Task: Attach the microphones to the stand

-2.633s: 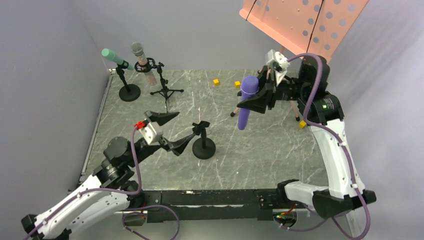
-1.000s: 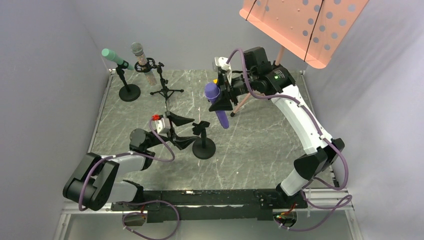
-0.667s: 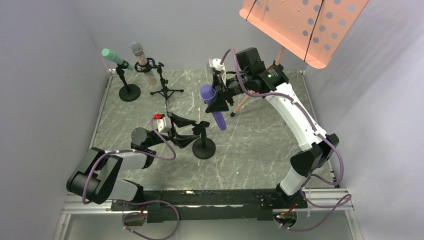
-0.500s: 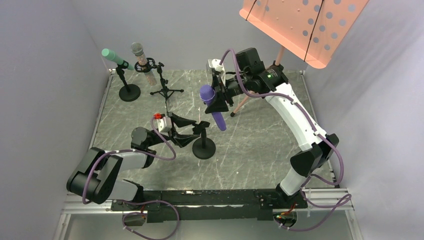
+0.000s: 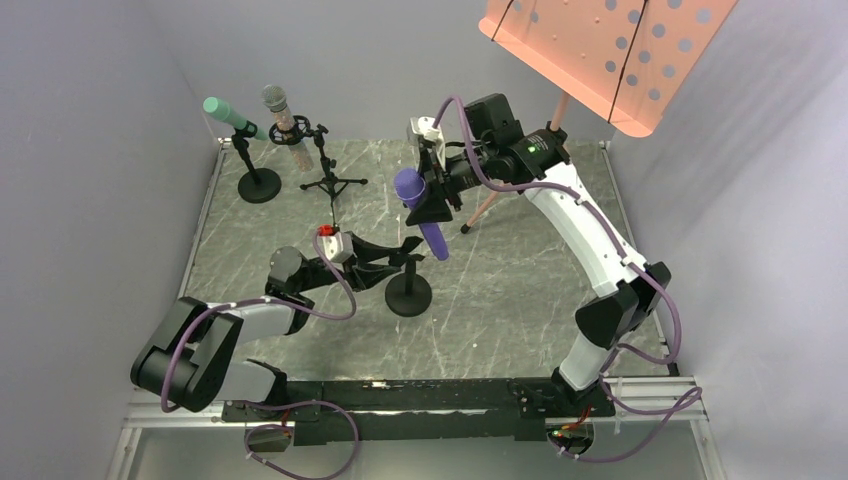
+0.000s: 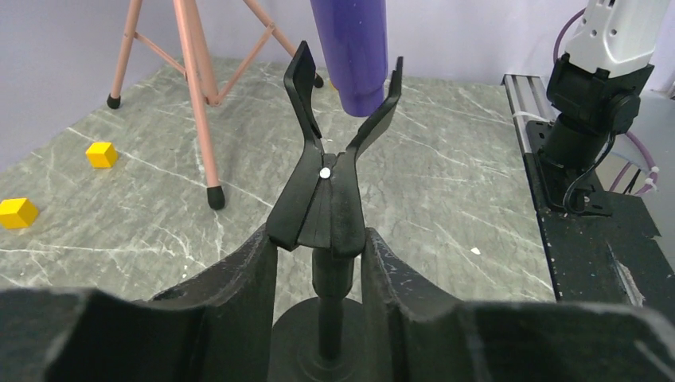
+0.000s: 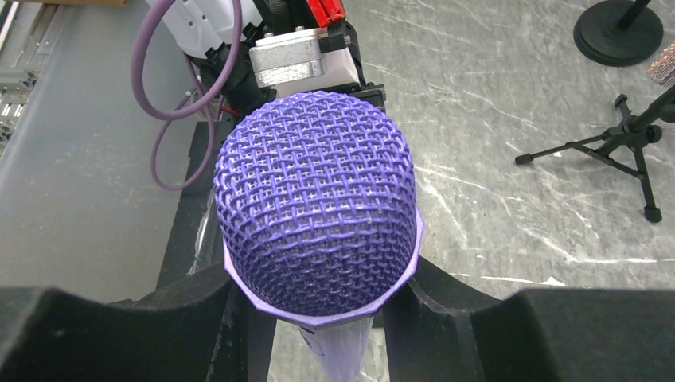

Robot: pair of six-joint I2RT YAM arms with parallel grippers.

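My right gripper (image 5: 432, 200) is shut on the purple microphone (image 5: 418, 212), just below its mesh head (image 7: 317, 199); the body points down. Its lower end (image 6: 352, 48) hangs at the top of the forked clip (image 6: 330, 183) of the small black stand (image 5: 408, 297). My left gripper (image 6: 318, 239) is shut on that clip's base, one finger against each side. The teal microphone (image 5: 226, 112) and the glittery microphone (image 5: 283, 120) sit in their own stands at the back left.
A pink music stand (image 5: 600, 50) rises at the back right, its tripod legs (image 6: 199, 103) just behind the clip. Three yellow cubes (image 6: 102, 153) (image 6: 16, 212) lie on the marble table (image 5: 520, 290). The right arm's base (image 6: 589, 103) is at the right.
My left gripper has slid forward around the stand's clip and closed onto it. The right arm has carried the purple microphone left and down toward the clip.
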